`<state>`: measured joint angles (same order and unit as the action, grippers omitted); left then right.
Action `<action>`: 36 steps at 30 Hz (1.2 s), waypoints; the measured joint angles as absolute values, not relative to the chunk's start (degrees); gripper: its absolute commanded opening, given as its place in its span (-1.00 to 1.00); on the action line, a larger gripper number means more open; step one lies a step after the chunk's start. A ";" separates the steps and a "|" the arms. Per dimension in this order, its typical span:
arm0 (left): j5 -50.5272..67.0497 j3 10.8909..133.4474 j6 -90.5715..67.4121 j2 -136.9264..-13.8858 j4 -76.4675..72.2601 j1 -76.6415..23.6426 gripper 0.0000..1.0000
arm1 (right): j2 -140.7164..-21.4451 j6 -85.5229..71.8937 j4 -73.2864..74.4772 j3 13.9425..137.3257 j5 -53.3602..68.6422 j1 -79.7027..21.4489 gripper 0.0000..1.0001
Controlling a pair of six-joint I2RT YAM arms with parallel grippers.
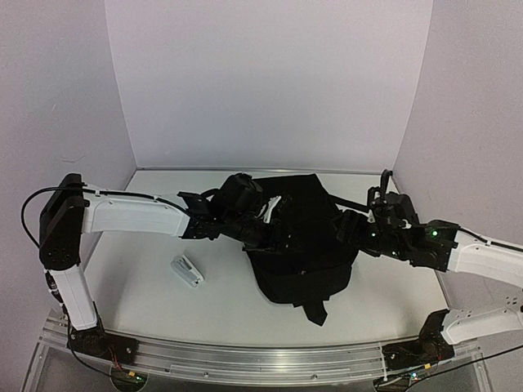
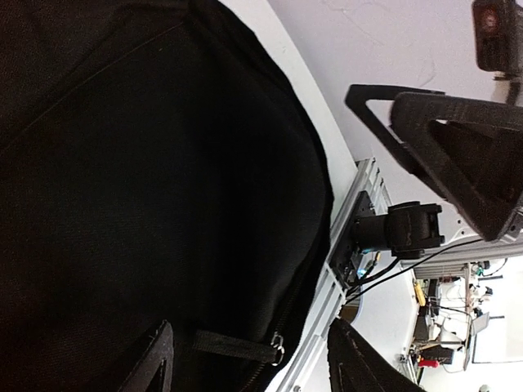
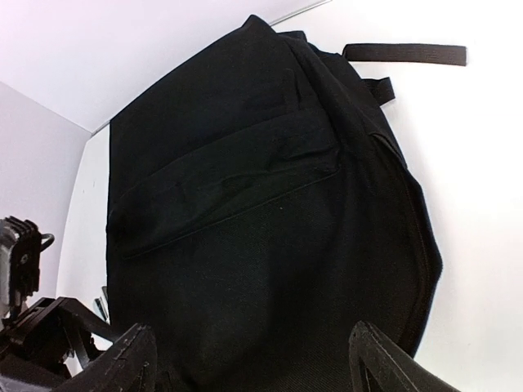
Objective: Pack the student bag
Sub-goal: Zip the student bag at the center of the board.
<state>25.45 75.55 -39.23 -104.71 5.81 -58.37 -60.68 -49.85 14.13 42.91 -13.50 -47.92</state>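
Top external shows the large soft black fabric backpack (image 1: 304,245) lying centrally on the white table (image 1: 139,298); left tool (image 2: 253,327) and right tool (image 3: 253,328) gape wide beside it, gripping nothing

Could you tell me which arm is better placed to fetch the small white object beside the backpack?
Probably left: the white object lies near the left arm; the backpack separates it from the right arm.

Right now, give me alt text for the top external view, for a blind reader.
A black student bag lies in the middle of a white table, the left arm and right arm reaching to it from either side. A small white object lies left of it.
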 measured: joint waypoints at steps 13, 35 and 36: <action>26.48 76.93 -44.67 -108.98 8.09 -58.82 -0.13 | -58.00 -52.40 16.92 41.18 -15.63 -47.92 0.61; 29.75 74.36 -49.54 -109.47 1.22 -58.94 -1.00 | -57.04 -62.38 19.53 35.70 -14.16 -47.92 0.21; 29.67 73.72 -49.56 -109.39 0.85 -58.94 -1.00 | -57.04 -63.23 19.61 35.12 -14.02 -47.92 0.18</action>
<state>29.67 73.72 -49.56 -109.39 0.85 -58.94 -57.04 -63.23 19.61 35.12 -14.02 -47.92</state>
